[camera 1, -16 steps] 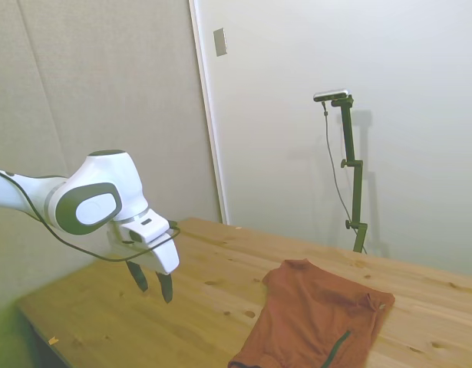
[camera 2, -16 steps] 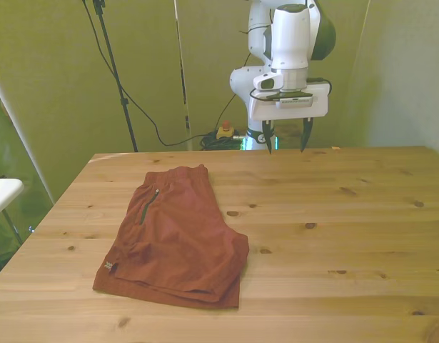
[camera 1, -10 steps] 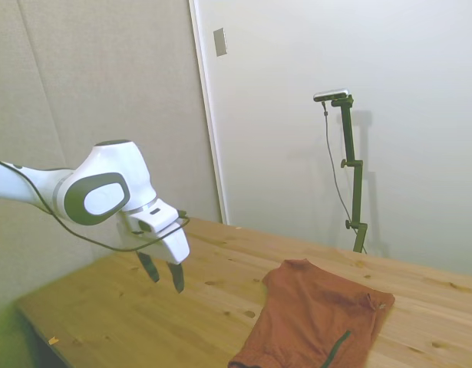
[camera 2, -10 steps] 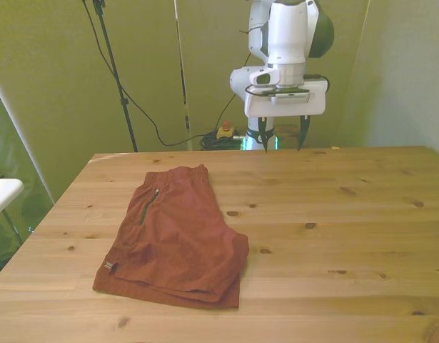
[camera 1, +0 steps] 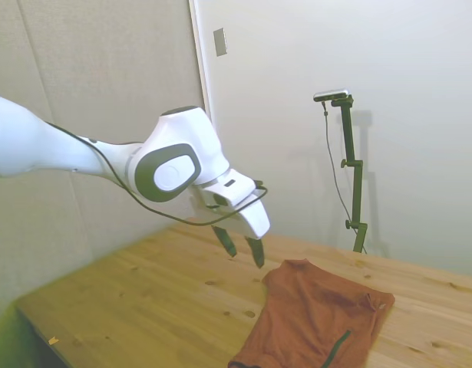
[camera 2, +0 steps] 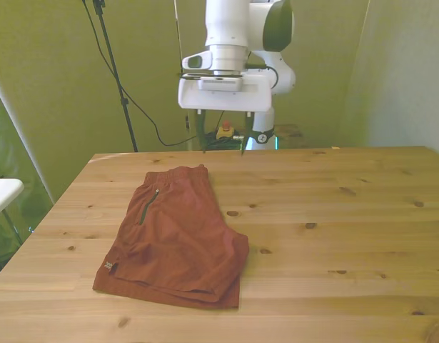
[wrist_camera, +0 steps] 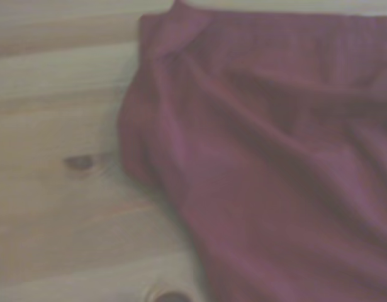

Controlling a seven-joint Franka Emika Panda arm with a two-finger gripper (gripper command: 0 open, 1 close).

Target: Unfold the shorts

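Note:
The rust-orange shorts (camera 2: 178, 239) lie folded on the wooden table (camera 2: 333, 214), toward the front view's left, with a thin dark stripe along one side and a small light tag near the closest corner. In the side view the shorts (camera 1: 316, 318) spread toward the lower right. My gripper (camera 2: 223, 150) hangs open in the air above the table's far edge, just behind the shorts' far end, with nothing between its fingers. The side view puts the gripper (camera 1: 243, 249) a little above the garment's upper-left corner. Blurred reddish shorts (wrist_camera: 269, 163) fill most of the wrist view.
Bare wood with dark knots stretches across the front view's right half. A white surface (camera 2: 1, 193) pokes in at the front view's left edge, beside the table. Dark cables hang behind the table's far edge.
The arm has swung toward the front view's left and risen, carrying the open gripper from above the far edge's middle to just behind the shorts. The shorts have not moved.

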